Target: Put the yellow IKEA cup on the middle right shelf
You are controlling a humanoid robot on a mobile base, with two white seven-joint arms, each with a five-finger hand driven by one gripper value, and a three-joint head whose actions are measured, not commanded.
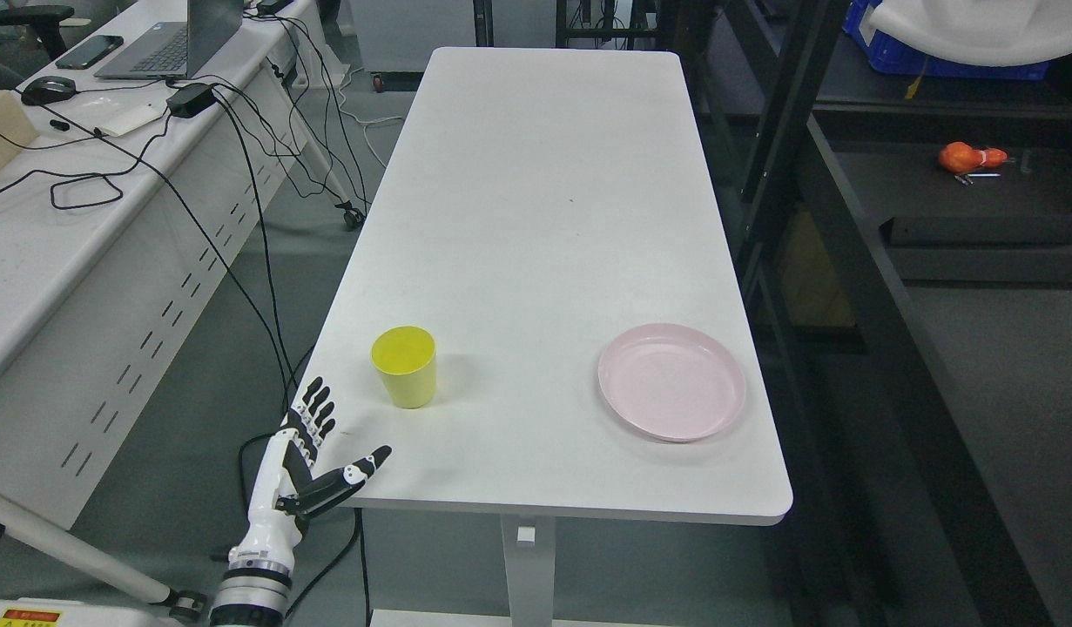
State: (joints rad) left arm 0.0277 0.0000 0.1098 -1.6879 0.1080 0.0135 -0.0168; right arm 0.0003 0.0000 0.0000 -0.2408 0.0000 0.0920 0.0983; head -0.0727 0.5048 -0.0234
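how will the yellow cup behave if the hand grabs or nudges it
The yellow cup looks like rigid plastic and empty, so probably light. It narrows toward its base, so a high sideways nudge from the left hand may tip it.

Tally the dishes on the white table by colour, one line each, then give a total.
Yellow: 1, the yellow cup, standing upright near the table's front left.
Pink: 1, the pink plate, lying near the front right edge.
Total: 2
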